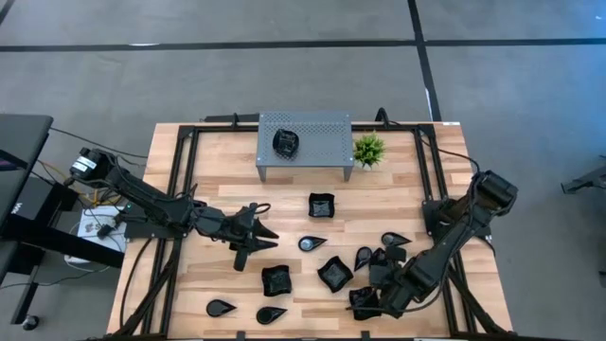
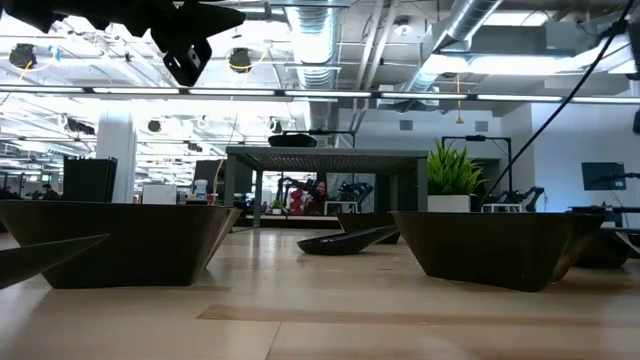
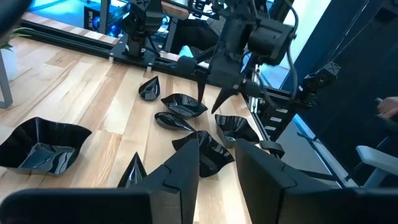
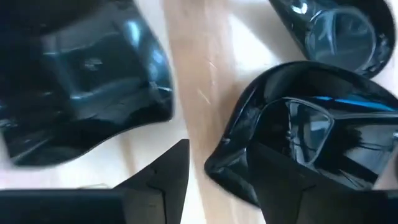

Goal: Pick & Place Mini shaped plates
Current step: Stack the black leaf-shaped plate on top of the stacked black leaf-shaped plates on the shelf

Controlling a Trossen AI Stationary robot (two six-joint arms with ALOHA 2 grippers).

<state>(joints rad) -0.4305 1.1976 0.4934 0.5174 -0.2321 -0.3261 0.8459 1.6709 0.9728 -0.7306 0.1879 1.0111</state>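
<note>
Low over the near-right cluster of mini shaped plates, the right end effector stands open, one finger over a square dish with a corner in view — closing could nudge a crowding neighbour. The left end effector hovers open mid-worktop.

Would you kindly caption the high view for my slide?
Both arms work above mini shaped plates: left end effector open mid-table, right end effector low among the cluster.
</note>
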